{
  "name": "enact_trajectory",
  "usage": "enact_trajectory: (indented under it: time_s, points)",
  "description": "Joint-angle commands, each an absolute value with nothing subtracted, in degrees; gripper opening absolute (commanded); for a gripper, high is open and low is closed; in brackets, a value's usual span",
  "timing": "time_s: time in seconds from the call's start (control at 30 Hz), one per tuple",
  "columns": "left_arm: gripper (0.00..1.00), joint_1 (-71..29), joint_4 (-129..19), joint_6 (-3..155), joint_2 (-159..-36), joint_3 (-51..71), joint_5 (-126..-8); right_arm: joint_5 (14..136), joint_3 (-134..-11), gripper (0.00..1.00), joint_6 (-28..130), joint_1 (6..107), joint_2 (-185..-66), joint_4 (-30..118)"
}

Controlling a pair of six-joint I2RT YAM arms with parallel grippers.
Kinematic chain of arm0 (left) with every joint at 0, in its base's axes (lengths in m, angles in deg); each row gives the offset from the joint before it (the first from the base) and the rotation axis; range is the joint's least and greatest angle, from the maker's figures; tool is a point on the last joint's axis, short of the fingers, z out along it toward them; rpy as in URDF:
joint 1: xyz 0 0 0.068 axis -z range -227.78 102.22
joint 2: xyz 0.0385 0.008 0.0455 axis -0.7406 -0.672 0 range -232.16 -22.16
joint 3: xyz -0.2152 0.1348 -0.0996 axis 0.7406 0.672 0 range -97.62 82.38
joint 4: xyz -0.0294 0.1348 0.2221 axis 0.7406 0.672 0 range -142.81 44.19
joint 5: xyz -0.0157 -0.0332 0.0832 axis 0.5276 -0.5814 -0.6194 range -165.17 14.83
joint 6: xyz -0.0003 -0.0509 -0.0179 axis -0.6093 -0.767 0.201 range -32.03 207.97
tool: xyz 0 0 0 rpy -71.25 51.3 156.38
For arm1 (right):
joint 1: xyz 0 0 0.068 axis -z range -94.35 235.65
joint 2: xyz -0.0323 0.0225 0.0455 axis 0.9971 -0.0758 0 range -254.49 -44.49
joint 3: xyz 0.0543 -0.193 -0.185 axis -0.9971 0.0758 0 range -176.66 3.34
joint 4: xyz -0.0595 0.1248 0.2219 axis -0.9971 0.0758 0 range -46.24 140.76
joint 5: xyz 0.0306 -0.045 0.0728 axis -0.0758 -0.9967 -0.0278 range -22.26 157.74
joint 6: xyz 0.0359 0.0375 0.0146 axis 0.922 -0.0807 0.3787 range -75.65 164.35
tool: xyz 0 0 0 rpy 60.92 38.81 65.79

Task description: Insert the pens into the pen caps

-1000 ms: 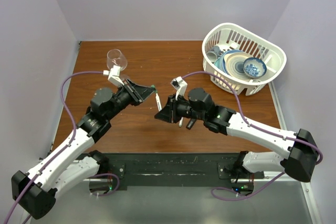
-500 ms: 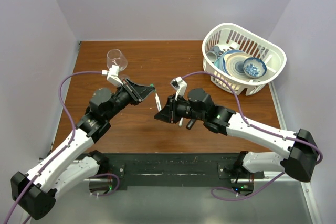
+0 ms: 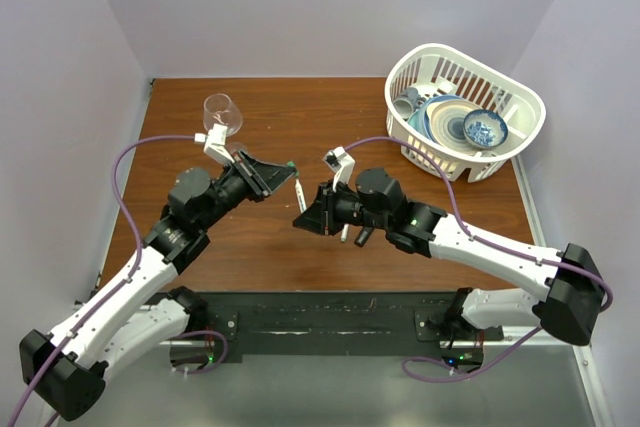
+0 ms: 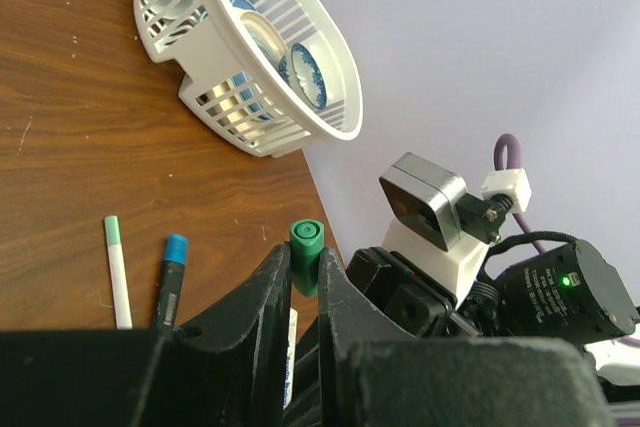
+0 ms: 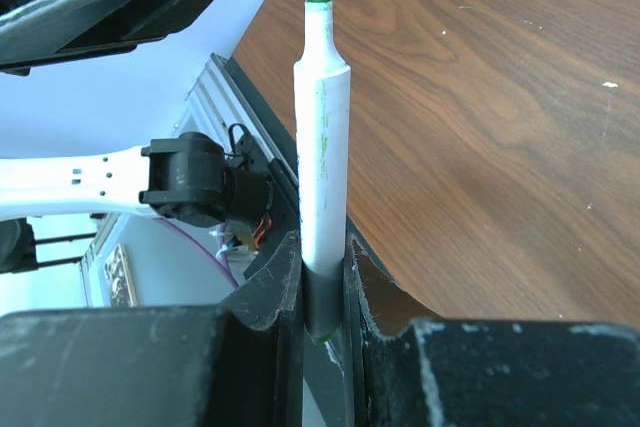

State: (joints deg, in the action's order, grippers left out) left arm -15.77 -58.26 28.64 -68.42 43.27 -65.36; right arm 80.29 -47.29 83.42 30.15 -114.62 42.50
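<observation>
Since cap and nib must line up, both tools meet above the tabletop [image 3: 250, 247], well left of the basket [image 3: 440, 49]. The left tool [image 4: 305, 279] pinches a green cap [image 4: 306, 243] mouth-outward. The right tool [image 5: 322, 259] clamps a white pen [image 5: 322, 147], its green tip just at that mouth, not yet in. The basket holds plates [image 3: 445, 119] and a patterned bowl [image 3: 485, 129]. Nearer it lie a capped pen [image 4: 117, 272] and marker [image 4: 170, 282].
</observation>
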Motion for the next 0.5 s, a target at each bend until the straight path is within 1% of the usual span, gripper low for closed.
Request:
enact_trajectory:
  time_s: [0.0,0.17,0.47]
  points:
    - [0.00,-15.52,-61.25,29.78,-67.43,44.14,-62.42,79.25,-48.51,0.00,83.64,29.76,-114.28,40.24]
    - [0.00,-15.52,-61.34,30.22,-67.16,44.94,-63.74,78.81,-48.42,0.00,83.54,29.76,-113.66,40.86]
    - [0.00,-15.52,-60.90,31.97,-68.92,40.99,-66.11,79.34,-48.25,0.00,83.72,29.67,-113.58,41.30]
